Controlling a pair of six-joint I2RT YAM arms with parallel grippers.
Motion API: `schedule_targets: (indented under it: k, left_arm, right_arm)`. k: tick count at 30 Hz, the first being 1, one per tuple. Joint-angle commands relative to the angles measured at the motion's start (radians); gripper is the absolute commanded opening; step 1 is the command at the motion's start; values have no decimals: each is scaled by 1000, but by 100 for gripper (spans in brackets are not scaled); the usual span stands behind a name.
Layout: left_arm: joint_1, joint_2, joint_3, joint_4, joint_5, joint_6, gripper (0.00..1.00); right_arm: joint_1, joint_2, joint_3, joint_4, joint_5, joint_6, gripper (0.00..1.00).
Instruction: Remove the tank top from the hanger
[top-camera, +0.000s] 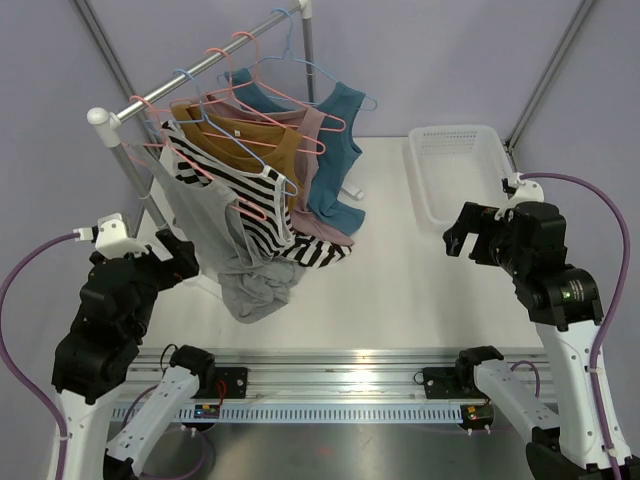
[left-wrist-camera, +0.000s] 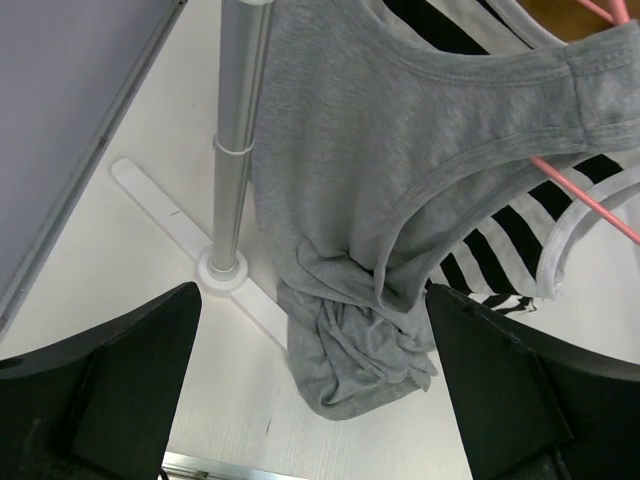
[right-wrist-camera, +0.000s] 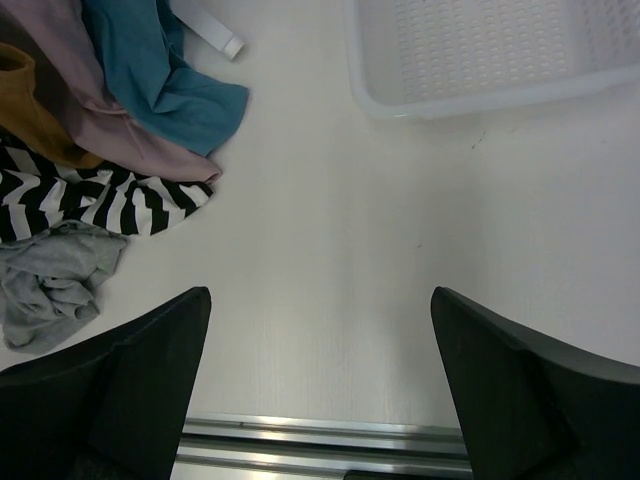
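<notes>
The left gripper, jaws spread and empty like those of the right gripper, hovers just left of the grey tank top, nearest on the rack on a pink hanger; light, limp and stretchy, it probably wants pinching at a shoulder strap.

Nothing readable in any of the views, tbh. Closest thing is a tiny pale neck tag on the mustard top, up around 11 o'clock in the overhead shot, and it's way too small to tell if there's any print on it. Both wrist cams show just fabric and bare surfaces, no lettering, numbers or logos I can make out.
</notes>
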Motion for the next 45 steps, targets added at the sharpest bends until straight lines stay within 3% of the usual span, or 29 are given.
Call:
schedule_targets:
  k: [1,10,14,20,24,29,30,33,34,36,41,45]
  left_arm:
    - [-5,14,45,76,88,-43,99]
    - [-5,97,137,182,237,-189,99]
    - [-5,224,272,182,185,-218,99]
    - [-5,452,466,162,27,-215,98]
    - [-28,603,585,91,-106,-200,92]
    - [-65,721,639,53,-237,-185,71]
    - [-68,729,643,48,-263,-188,61]
    - [-75,746,642,28,-304,-199,53]
    - [-79,744,636,25,-314,-202,42]
    - [-83,741,636,24,-332,-202,33]
    - [-92,736,663,15,-352,-221,0]
    - [-109,724,675,48,-354,-232,0]
  right_arm:
    - [3,-16,-8,43,-60,38,99]
    - [3,-65,-80,190,-289,121,99]
    - [3,-71,-93,235,-340,168,100]
    - [1,-74,-96,212,-259,156,99]
    - [4,-74,-91,197,-257,151,99]
    - [4,-77,-79,198,-262,142,99]
    - [3,-76,-76,201,-262,142,99]
    - [3,-71,-70,201,-265,141,100]
    - [3,-70,-70,204,-268,141,99]
    - [1,-68,-71,209,-272,142,99]
    - [3,-51,-76,223,-289,142,99]
    - [1,-37,-82,237,-303,141,99]
